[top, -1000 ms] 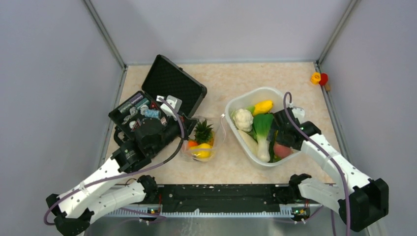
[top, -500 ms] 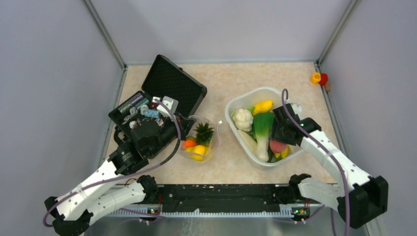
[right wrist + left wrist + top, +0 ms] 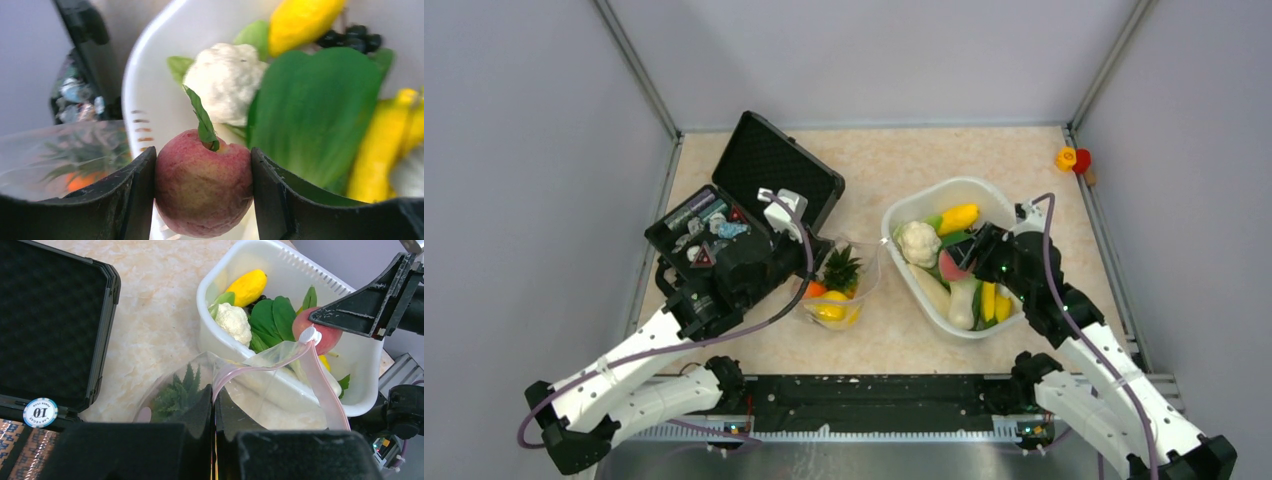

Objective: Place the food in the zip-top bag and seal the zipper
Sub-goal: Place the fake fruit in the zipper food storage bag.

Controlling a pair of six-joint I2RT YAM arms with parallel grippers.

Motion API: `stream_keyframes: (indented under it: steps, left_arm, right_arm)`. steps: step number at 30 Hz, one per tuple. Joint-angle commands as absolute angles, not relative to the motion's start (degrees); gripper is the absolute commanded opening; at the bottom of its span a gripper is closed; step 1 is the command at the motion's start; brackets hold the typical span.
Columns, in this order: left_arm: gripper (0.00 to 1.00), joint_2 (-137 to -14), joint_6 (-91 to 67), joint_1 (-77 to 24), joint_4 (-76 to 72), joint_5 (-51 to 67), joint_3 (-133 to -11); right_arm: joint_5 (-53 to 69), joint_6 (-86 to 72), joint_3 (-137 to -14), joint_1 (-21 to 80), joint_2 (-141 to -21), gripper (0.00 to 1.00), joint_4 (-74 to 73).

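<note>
**Peach gripped over tub; bag mouth held open**

Right gripper (image 3: 972, 256): jaws partly closed, clamped on both flanks of the peach (image 3: 202, 192), leaf stem pointing up. No slack shows between pads and fruit. The peach hangs over the left half of the white tub (image 3: 902, 214), above the cauliflower (image 3: 225, 80) and the green leafy stalk (image 3: 315, 110), which both lie in the tub.

Left gripper (image 3: 214, 410): fully closed, pinching the near lip of the zip-top bag (image 3: 265, 390). Judged purpose: hold 1 lip raised so the thin film does not collapse and the mouth gapes toward the tub. The zipper (image 3: 322, 385) arcs away from the pinch toward the tub rim, its 2 sides apart, so the bag is unsealed.

The bag sits between the tub and the open black case (image 3: 769, 180), just beside the tub; cannot tell if they touch. Inside it are 3 items: pineapple (image 3: 839, 268), orange (image 3: 815, 291), yellow mango (image 3: 832, 310).

Step in hand, as I read it: carry the peach left into the mouth. Risk: the far lip is unsupported, so the peach could catch the pink strip and fold it shut.
</note>
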State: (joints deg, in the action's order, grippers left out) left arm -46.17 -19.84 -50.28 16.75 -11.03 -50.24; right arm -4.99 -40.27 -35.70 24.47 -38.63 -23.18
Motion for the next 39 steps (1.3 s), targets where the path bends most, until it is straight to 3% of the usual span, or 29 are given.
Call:
stream_keyframes:
  steps: [1,7,14,24,37,39]
  left_arm:
    - [0.0,-46.24,-21.41,-50.01,15.71,-10.69,-53.01]
    - [0.0,-46.38,-23.8,-50.07,15.95,-11.16,-51.91]
    - [0.0,-46.66,-24.61,-50.08,16.37,-10.94,-52.22]
    - [0.0,-46.84,-25.31,-50.04,17.84,-12.54,-53.23]
    - [0.0,-46.58,-25.85,-50.07,20.22,-12.67,-53.19]
    - [0.0,-46.52,-25.76,-50.1,20.39,-13.56,-53.56]
  right_arm:
    - [7.1,-42.86,-35.83,24.12,-36.3,0.26,-5.32]
    - [20.17,-43.69,-35.16,24.29,-33.51,0.25,4.68]
    - [22.5,-43.07,-35.34,31.06,-31.61,0.25,13.63]
    - [0.63,-21.9,-44.52,63.17,-46.83,0.25,19.14]
    - [-12.56,-14.9,-44.43,66.97,-57.2,0.3,28.55]
    - [-12.12,-13.31,-45.97,67.15,-58.39,0.37,25.79]
